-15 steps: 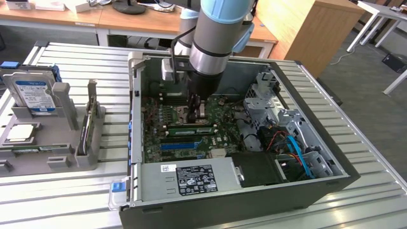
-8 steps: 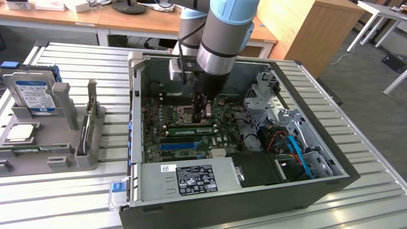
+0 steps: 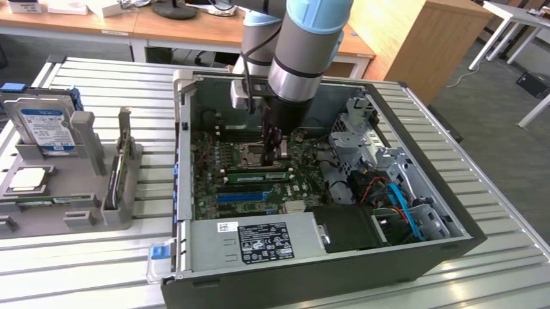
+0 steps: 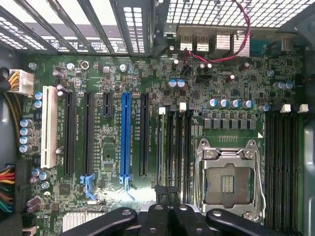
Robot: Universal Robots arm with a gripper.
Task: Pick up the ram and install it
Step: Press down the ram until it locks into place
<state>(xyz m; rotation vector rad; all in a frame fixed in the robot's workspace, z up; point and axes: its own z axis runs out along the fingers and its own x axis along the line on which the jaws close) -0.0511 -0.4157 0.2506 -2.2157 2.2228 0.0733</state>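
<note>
The ram (image 4: 161,147) is standing edge-on in a motherboard (image 4: 103,142) slot right beneath the pincer (image 4: 170,195), whose jaws are sitting closed together over its nearer end. Pickup and placing are looking done. Whether it is sitting fully latched, I cannot tell.

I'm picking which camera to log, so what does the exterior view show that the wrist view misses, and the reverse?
Exterior view alone: the whole open computer case, the gray parts holder with the hard drive, and the arm reaching inside.
Wrist view alone: close detail such as the white slot and red wire.
Both: the motherboard, its blue slot, CPU socket and the shut end effector.
</note>
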